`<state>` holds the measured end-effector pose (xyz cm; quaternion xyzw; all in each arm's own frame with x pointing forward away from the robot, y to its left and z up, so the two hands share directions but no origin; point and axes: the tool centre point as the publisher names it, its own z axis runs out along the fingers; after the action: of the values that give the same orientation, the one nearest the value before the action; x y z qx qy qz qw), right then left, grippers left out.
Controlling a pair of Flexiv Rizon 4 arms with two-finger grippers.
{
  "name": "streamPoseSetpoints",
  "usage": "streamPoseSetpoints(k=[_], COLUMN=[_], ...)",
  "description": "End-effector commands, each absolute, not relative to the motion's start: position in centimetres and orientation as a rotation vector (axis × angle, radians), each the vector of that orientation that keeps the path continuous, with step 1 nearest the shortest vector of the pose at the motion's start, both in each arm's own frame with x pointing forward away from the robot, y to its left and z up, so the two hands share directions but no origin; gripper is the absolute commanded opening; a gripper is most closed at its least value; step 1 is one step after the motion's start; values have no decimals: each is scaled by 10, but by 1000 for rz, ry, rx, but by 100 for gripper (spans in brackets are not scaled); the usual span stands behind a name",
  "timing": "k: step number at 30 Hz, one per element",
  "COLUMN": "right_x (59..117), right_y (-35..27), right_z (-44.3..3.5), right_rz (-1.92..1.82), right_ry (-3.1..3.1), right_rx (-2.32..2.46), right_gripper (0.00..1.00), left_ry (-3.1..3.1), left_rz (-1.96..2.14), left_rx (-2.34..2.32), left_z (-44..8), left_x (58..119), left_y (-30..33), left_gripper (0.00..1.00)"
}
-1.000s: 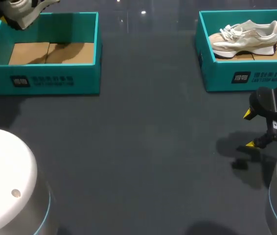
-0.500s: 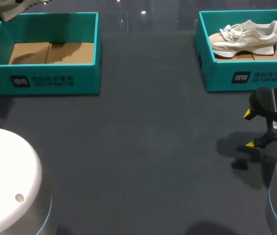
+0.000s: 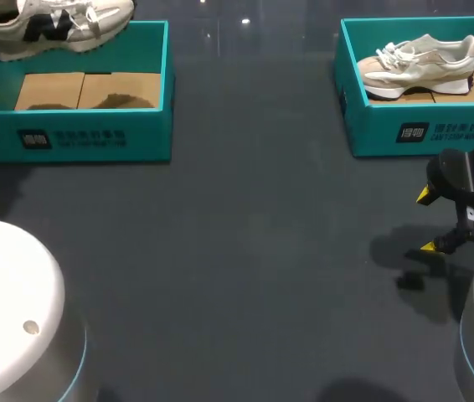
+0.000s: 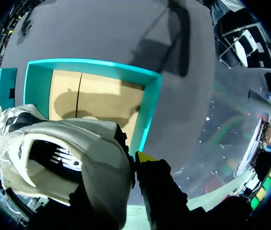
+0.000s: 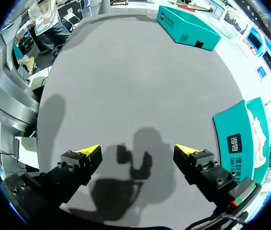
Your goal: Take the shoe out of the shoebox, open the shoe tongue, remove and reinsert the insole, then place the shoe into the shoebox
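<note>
Since half a second ago the shoe (image 3: 53,25) has swung back into the head view and now lies side-on, sole down, in the air over the far left rim of the left shoebox (image 3: 78,138). The right arm has not shifted. Judged from this, the first step, taking the shoe out of its box, is done. Opening the tongue and handling the insole remain.

Near right: the right hand (image 3: 428,221) hangs low over the bare table (image 3: 245,251), released, its two yellow tips well apart and nothing between them. The right wrist view confirms this: the right hand (image 5: 138,153) is spread above its own shadow.

Middle left: the left shoebox holds nothing but its cardboard liner (image 3: 86,90), on which the shadow of the lifted shoe falls.

Middle right: the right shoebox (image 3: 404,126) contains a second shoe (image 3: 421,60), pale, sitting upright with the sole down on the liner. No hand touches it.

Far left: in the left wrist view the shoe (image 4: 63,158) fills the space just ahead of the left hand (image 4: 134,163), its opening facing the camera, with the left shoebox (image 4: 150,110) below and beyond it. The left hand is clenched on the shoe's heel collar. Only one yellow tip shows, against the outer side; the other finger is hidden by the shoe.
</note>
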<state>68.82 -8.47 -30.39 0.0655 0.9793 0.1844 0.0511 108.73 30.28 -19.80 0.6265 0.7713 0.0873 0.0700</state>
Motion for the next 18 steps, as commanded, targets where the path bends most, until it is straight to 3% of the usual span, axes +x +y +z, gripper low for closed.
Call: streamPoseSetpoints(k=[1,18], right_x=[686,686], right_y=[-85,-85], right_z=[-304,-304], right_rz=[558,558], right_ry=[2978,2978], right_rx=[201,201], right_gripper=[100,100], left_ry=[2266,2391], left_rz=[145,154], left_rx=[2103,2184], left_z=[-193,-242], left_x=[1098,1101], left_y=[306,289], left_gripper=[0,0])
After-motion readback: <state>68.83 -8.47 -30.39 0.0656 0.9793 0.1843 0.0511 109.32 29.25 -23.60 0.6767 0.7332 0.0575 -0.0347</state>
